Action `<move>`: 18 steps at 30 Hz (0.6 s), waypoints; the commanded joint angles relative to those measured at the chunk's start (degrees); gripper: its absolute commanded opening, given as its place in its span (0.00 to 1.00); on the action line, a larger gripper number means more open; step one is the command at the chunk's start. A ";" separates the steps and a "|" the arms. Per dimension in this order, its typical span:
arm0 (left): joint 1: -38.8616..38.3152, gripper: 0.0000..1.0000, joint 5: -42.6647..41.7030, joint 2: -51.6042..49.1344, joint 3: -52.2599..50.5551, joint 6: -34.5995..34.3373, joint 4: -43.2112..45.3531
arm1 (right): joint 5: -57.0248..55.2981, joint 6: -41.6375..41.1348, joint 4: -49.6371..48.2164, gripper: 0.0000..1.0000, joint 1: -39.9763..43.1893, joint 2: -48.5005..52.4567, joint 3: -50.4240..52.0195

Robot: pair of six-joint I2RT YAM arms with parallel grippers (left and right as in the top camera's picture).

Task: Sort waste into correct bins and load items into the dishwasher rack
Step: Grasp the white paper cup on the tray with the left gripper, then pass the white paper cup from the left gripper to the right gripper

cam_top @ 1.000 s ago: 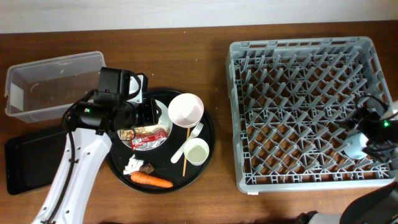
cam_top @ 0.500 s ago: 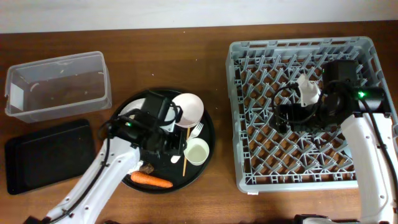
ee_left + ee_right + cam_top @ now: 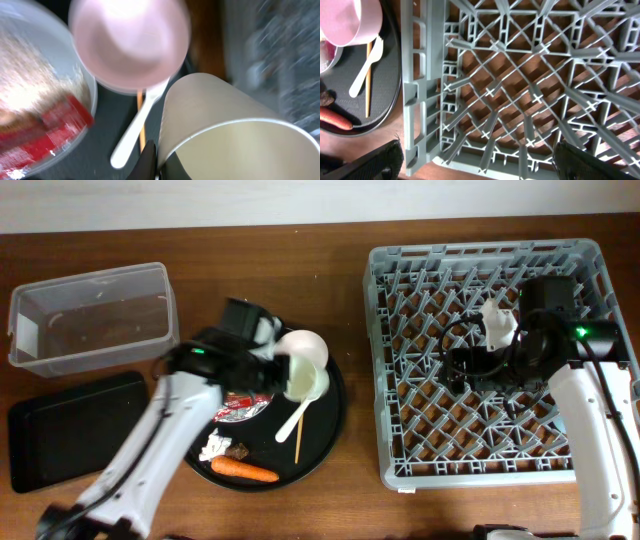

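The left gripper (image 3: pixel 159 161) is pinched on the wall of the cream cup (image 3: pixel 235 125), which hangs tilted above the round black tray (image 3: pixel 335 408), just beside the pink bowl (image 3: pixel 298 350). The cup looks light, thin and smooth, so I'd say a rim pinch could slip or squash it. A white fork (image 3: pixel 296 420), carrot (image 3: pixel 243 470) and red wrapper (image 3: pixel 60 122) lie below. Over the dishwasher rack (image 3: pixel 400 270) hovers the right gripper (image 3: pixel 480 162), spread wide and empty, possibly in the way.
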State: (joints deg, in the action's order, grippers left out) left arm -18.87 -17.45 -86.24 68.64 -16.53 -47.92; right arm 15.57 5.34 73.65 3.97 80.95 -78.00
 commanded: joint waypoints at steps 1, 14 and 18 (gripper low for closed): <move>6.12 0.00 -20.11 2.56 2.05 -0.09 4.22 | 4.74 1.51 -2.05 0.99 -0.22 0.11 -0.70; 4.24 0.00 -56.72 -0.83 1.90 8.50 14.05 | 59.25 28.72 -11.74 0.99 -10.36 3.06 -0.66; 4.24 0.00 -56.72 -0.94 1.90 8.50 14.08 | 59.19 28.74 -12.20 0.98 -14.25 3.06 -0.66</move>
State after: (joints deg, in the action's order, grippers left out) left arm -14.61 -72.31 -86.85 70.22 -9.39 -34.00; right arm 72.23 33.26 61.58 -8.62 83.85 -78.02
